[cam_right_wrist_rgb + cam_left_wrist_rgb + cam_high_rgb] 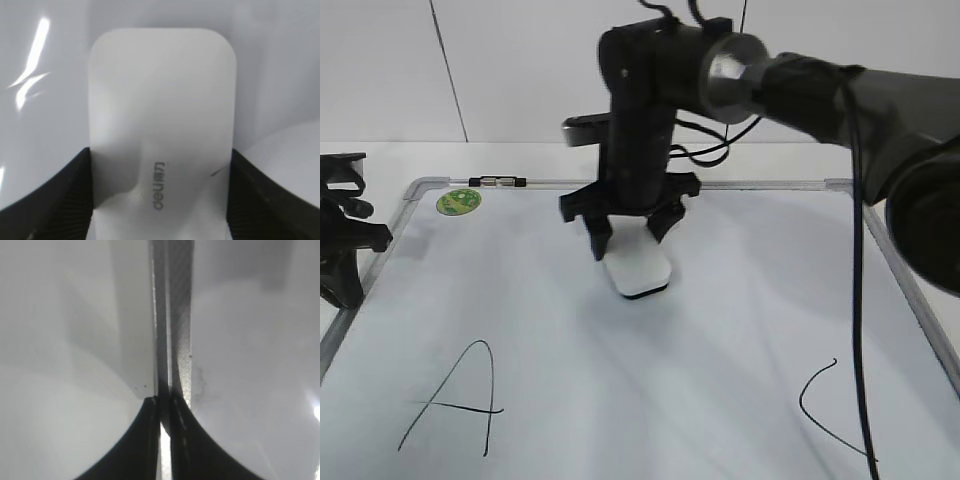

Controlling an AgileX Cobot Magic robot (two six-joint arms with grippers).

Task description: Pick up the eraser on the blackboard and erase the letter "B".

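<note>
The white eraser (638, 266) lies between the fingers of my right gripper (632, 232), at the upper middle of the blackboard (520, 300). In the right wrist view the eraser (162, 100) fills the middle of the frame, grey print up. Both black fingers of the right gripper (161, 159) press its long sides. I cannot tell whether its felt touches the board (280, 75). No letter "B" shows: the board between the "A" (455, 400) and the "C" (825, 405) is blank. My left gripper (345, 235) is shut and empty at the board's left edge, over the frame (172, 315).
A small black-and-clear marker (498, 182) lies on the top frame near the round green sticker (458, 201). The right arm (800, 85) reaches in from the upper right. The board's grey frame (910, 290) runs down the right side.
</note>
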